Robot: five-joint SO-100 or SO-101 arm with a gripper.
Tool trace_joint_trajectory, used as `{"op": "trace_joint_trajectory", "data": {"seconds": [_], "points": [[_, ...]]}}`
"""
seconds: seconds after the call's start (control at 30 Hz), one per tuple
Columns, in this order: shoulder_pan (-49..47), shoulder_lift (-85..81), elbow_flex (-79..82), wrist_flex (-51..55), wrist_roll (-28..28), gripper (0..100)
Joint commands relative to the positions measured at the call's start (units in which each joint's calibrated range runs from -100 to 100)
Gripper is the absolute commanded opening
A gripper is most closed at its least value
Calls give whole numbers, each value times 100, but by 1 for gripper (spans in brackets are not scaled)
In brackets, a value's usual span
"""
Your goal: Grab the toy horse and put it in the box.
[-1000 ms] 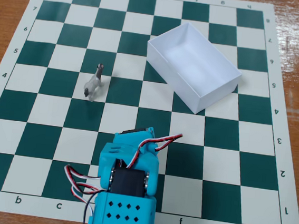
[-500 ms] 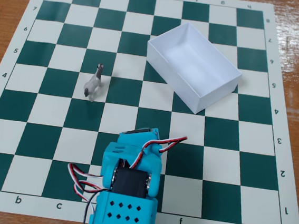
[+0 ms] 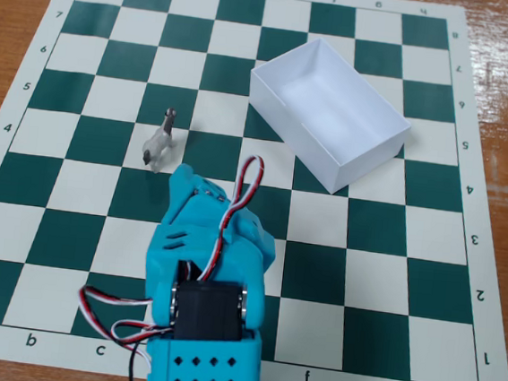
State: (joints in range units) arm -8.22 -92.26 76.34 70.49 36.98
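The toy horse (image 3: 159, 142) is a tiny pale grey figurine with a darker head. It stands upright on the chessboard mat, left of centre. The white box (image 3: 329, 113) lies open and empty at the upper right of the board, turned at an angle. My cyan gripper (image 3: 184, 177) reaches in from the bottom edge, and its tip is just right of and below the horse, very close to it. The arm's own body hides the jaws from this view, so I cannot tell how they stand. Nothing shows held in the gripper.
The green and white chessboard mat (image 3: 389, 285) lies on a wooden table (image 3: 11, 5). Red, white and black servo cables (image 3: 116, 317) loop out from the arm at the lower left.
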Motion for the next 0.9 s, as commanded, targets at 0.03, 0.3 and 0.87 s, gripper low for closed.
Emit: {"op": "trace_joint_trajectory", "data": {"seconds": [0.03, 0.3, 0.87], "points": [[-71, 854, -1093, 27, 979, 27], [236, 3456, -2668, -521, 1301, 27], [-257, 8801, -6154, -687, 793, 28]]}}
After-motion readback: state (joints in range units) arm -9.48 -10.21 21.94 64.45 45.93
